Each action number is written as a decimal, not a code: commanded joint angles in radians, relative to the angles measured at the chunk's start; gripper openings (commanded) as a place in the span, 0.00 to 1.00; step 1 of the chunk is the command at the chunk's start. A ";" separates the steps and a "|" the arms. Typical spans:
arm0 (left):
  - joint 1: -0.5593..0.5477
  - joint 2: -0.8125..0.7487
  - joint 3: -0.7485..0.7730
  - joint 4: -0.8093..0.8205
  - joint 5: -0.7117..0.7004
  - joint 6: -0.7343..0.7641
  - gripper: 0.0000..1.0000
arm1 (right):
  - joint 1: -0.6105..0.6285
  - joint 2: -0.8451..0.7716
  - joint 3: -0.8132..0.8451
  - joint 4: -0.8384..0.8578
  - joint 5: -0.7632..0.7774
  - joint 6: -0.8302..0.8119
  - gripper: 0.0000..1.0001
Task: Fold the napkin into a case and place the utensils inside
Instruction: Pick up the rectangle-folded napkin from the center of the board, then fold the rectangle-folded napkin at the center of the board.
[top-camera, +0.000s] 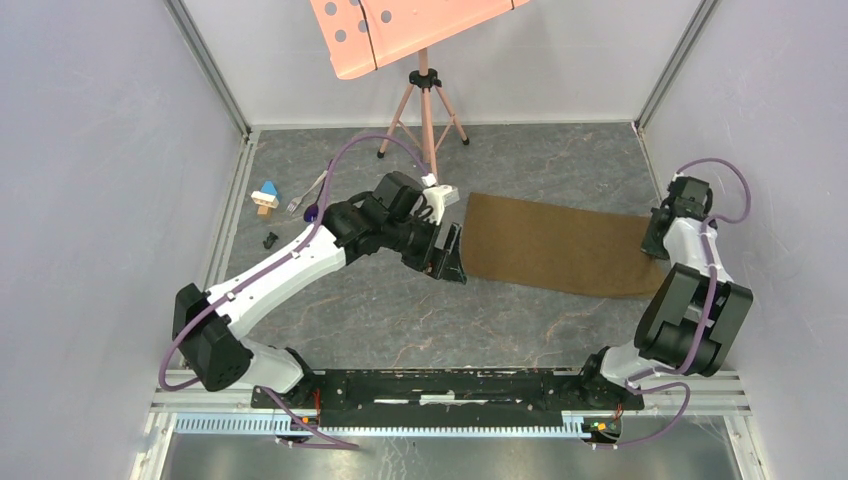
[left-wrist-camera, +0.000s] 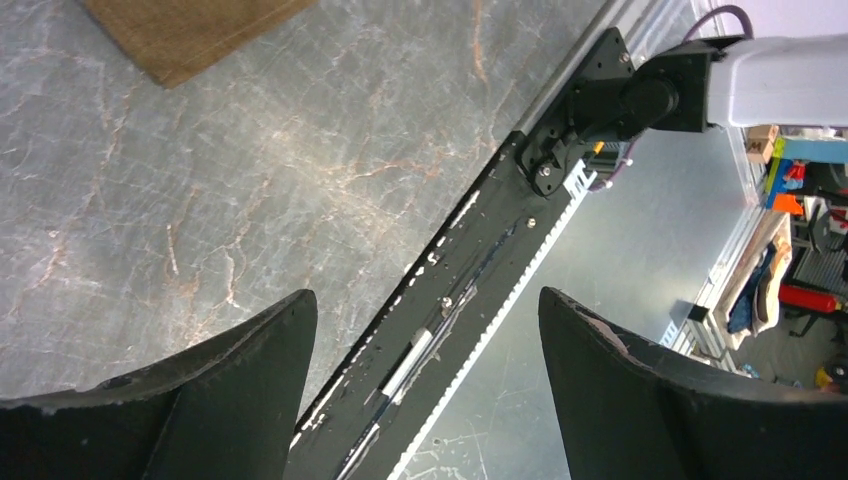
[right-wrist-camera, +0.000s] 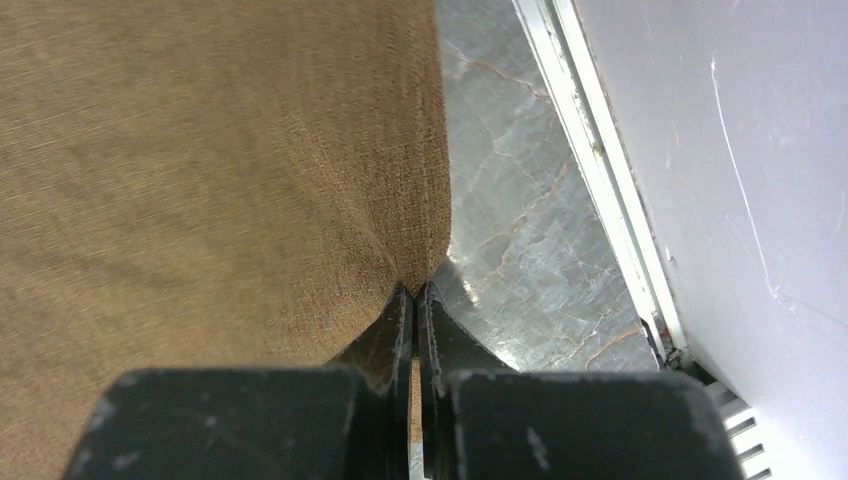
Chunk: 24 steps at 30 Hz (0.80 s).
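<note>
Top view, napkin (top-camera: 555, 245): plain olive-brown cloth with no pattern, lying flat as a long rectangle on the right half of the grey marbled tabletop (top-camera: 400, 310); its long sides run left to right and tilt slightly.
Top view, left fingers (top-camera: 448, 255): just beside the napkin's left short edge, pointing down, spread apart and holding nothing.
Top view, right fingers (top-camera: 655, 242): at the napkin's right short edge, low on the cloth.
Top view, utensils: a silver fork (top-camera: 300, 200) and a spoon (top-camera: 312, 212) with a purple bowl lie close together at the far left, well apart from the napkin.
Top view, other things: a blue, white and tan toy block (top-camera: 265, 197) and a small black piece (top-camera: 270, 240) lie near the utensils; a tripod (top-camera: 427, 100) carrying a pink board (top-camera: 410, 30) stands at the back.
Left wrist view, left fingers (left-wrist-camera: 240, 390): wide open with bare tabletop (left-wrist-camera: 200, 200) and the black rail (left-wrist-camera: 470, 270) between them; nothing gripped.
Left wrist view, napkin (left-wrist-camera: 180, 30): only one corner shows, at the top left, flat with a woven texture, apart from the fingers.
Right wrist view, right fingers (right-wrist-camera: 415, 300): pressed fully together, pinching the napkin's edge.
Right wrist view, napkin (right-wrist-camera: 200, 150): fills the left of the view with a fine weave; its right edge is rounded and bunches slightly at the pinch.
Right wrist view, surroundings: a strip of tabletop (right-wrist-camera: 510, 200) lies between the cloth and the white wall (right-wrist-camera: 720, 150).
</note>
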 joint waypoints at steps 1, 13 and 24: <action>0.061 -0.064 -0.080 0.130 0.013 0.008 0.88 | 0.110 -0.051 0.081 -0.004 0.108 0.000 0.00; 0.269 -0.144 -0.124 0.231 0.083 -0.017 0.88 | 0.625 0.075 0.214 -0.105 0.100 0.048 0.00; 0.338 -0.154 -0.176 0.297 0.090 -0.013 0.89 | 0.863 0.303 0.392 -0.130 -0.036 0.116 0.00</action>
